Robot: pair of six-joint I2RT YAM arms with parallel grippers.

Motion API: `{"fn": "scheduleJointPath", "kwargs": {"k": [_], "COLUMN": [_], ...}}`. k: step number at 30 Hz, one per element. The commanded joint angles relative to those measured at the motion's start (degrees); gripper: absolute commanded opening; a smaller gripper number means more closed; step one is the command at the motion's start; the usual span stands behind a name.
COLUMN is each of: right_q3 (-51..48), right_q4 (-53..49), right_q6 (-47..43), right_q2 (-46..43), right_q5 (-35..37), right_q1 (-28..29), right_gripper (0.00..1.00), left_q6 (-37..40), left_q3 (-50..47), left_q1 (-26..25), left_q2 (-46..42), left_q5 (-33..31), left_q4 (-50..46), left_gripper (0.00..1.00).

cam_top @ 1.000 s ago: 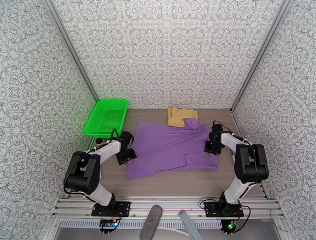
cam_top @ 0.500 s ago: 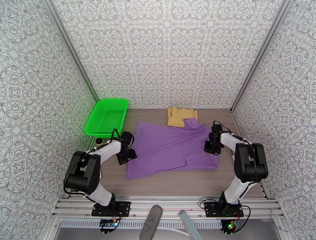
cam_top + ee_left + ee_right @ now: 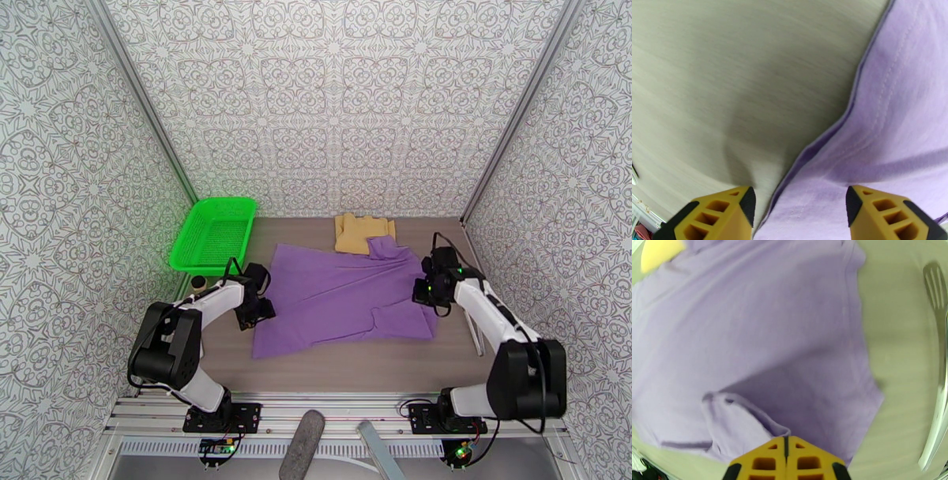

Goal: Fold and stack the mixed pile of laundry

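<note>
Looking down on the purple T-shirt (image 3: 762, 319), spread wide over the table (image 3: 896, 358). Near left, a folded-over flap (image 3: 730, 417) of that cloth, just beside the right gripper (image 3: 786, 442), yellow fingers pressed together. Far left, a corner of mustard cloth (image 3: 659, 252). Off right, a metal fork on bare table.

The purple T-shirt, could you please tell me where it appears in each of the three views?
Top external: the purple T-shirt lies spread flat at centre.
Left wrist: the purple T-shirt fills the right side, hem running diagonally.
Right wrist: the purple T-shirt covers the left and centre.
Shared landmark: the bare wood-grain table bordering the shirt.
</note>
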Motion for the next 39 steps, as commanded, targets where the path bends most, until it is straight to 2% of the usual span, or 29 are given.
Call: {"fn": "scheduleJointPath", "kwargs": {"k": [1,8,12,17,20,26,33,39], "right_q3": [-4.05,-4.69,-5.25,-5.65,-6.0,-6.27,-6.6,-6.65], "right_q4": [-4.77,-7.78,-7.59,-7.18,-6.81,-6.37,-6.09,-6.04], "right_q6": [1.86,4.24,4.21,3.44,3.2,2.8,2.63,2.67], "right_q2": [-4.81,-14.04,-15.33,-16.23,-16.86,-17.73,-18.73,-18.76], "right_q5": [-1.87,-6.36,-6.77,-8.14,-8.7,-9.83,-10.46,-10.65], "right_q1": [1.55,4.88,5.24,5.5,5.68,5.85,6.03,6.34], "right_gripper": [0.0,0.0,0.0,0.0,0.0,0.0,0.0,0.0], "left_q6": [0.16,-2.91,-5.83,-12.78,-18.24,-25.86,-27.61,-27.03], "left_q3": [0.89,-1.71,-5.16,-13.44,-18.56,-23.38,-26.15,-26.28], "left_q1": [-0.71,-1.91,-1.77,-1.82,-1.69,-0.74,0.16,1.62], "left_q2": [-2.1,-11.31,-15.49,-21.24,-26.5,-34.58,-31.62,-25.84], "left_q5": [0.96,0.74,2.36,7.15,9.7,10.85,11.39,8.65], "left_q4": [-0.97,-7.15,-9.37,-7.7,-5.67,-6.96,-1.28,6.42], "left_gripper": [0.66,0.72,0.61,0.47,0.45,0.49,0.49,0.46]}}
